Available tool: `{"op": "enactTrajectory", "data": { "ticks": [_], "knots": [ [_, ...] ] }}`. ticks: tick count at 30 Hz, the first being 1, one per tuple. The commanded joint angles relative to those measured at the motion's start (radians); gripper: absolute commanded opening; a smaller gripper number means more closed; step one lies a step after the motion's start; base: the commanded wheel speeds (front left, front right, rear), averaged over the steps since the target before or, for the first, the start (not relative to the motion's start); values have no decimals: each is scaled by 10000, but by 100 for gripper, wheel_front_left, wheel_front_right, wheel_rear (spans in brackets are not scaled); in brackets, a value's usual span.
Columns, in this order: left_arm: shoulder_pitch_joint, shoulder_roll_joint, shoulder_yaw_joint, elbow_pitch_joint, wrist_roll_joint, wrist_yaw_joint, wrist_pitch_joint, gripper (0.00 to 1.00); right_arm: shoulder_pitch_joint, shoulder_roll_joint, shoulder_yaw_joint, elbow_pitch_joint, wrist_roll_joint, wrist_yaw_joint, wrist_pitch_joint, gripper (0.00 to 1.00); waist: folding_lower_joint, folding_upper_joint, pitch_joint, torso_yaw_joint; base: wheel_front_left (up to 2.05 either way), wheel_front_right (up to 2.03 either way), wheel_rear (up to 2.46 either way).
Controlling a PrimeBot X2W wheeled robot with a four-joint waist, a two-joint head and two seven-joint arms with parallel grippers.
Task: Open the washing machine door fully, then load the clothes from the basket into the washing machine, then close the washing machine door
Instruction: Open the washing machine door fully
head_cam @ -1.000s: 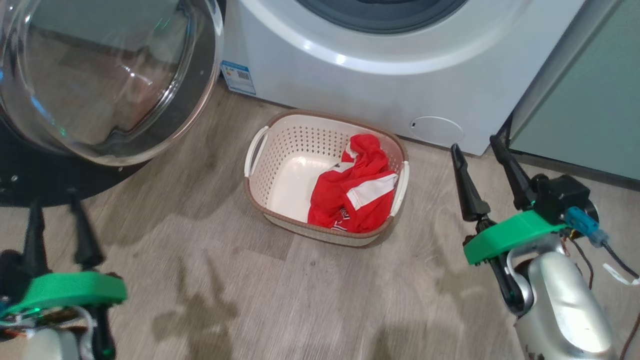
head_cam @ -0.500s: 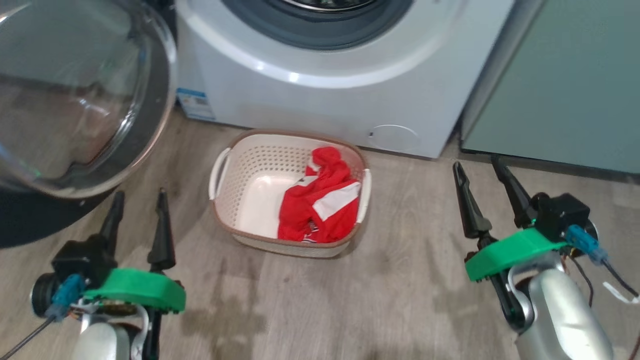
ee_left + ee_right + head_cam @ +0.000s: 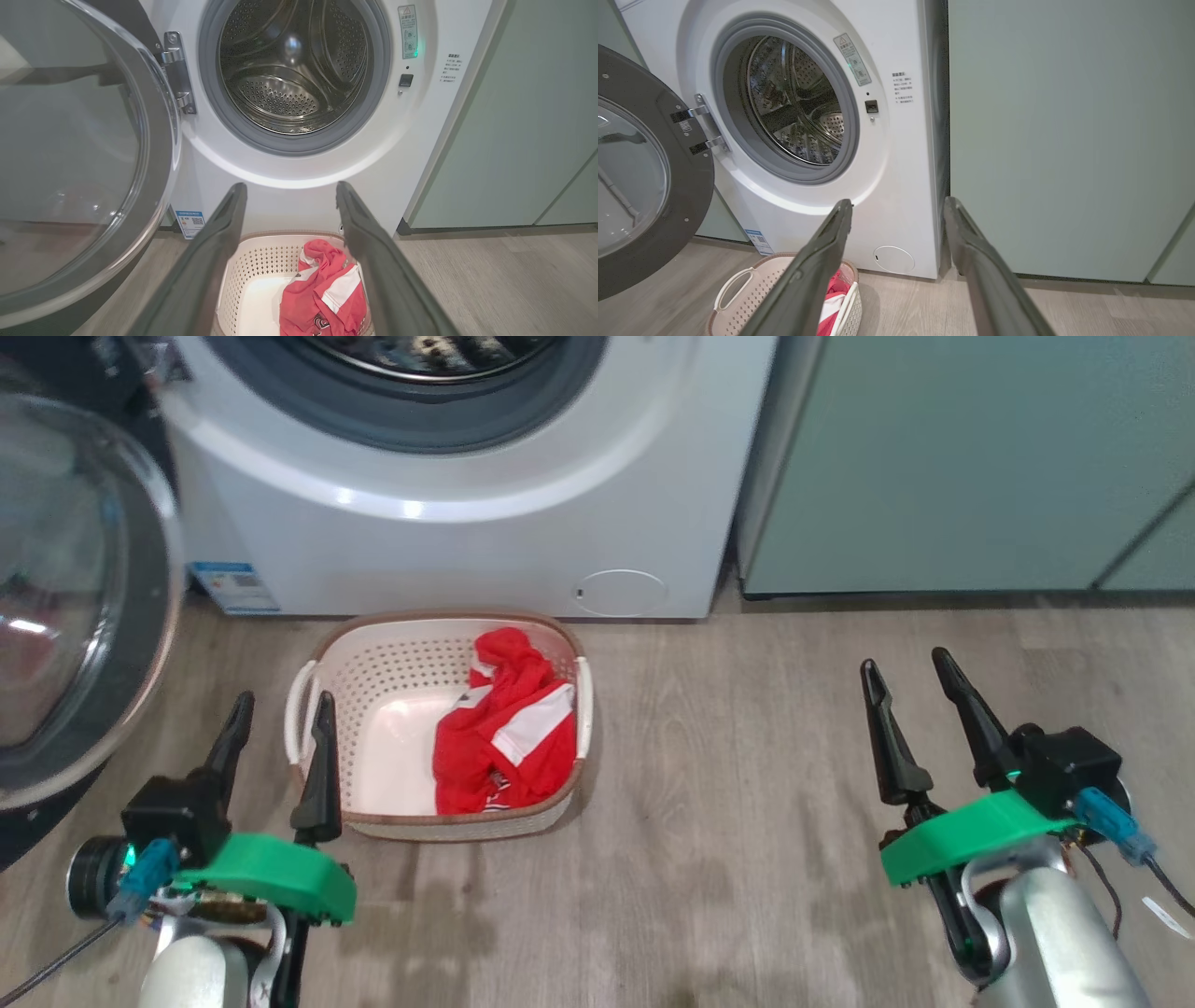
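Nearest, left gripper [image 3: 285,698] and right gripper [image 3: 904,660] hover empty, fingers spread wide. Just beyond the left one, the basket [image 3: 448,829] holds the red clothes [image 3: 504,737] (none loaded yet). Behind — the washing machine [image 3: 448,551], door [image 3: 84,616] swung open; loading and closing remain.

You see the washing machine door [image 3: 84,616] swung wide left of the white washing machine [image 3: 448,551], red white-striped clothes [image 3: 504,728] bunched in the cream basket [image 3: 373,681] just before it.
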Motion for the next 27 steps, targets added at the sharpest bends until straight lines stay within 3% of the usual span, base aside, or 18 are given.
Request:
{"op": "enactTrajectory", "data": {
  "ticks": [1,10,27],
  "knots": [
    [-390,225,293,-393,104,41,-3,100,-90,64,174,-430,-21,0,-127,100,0,-1,23,-281,0,0,0],
    [-354,338,280,-479,175,202,27,100,-15,64,198,-681,43,0,-133,100,0,-1,129,-682,0,0,0],
    [-349,463,177,-483,153,382,52,100,-162,64,287,-598,108,0,-155,100,0,-1,173,-593,0,0,0]
  ]
}}
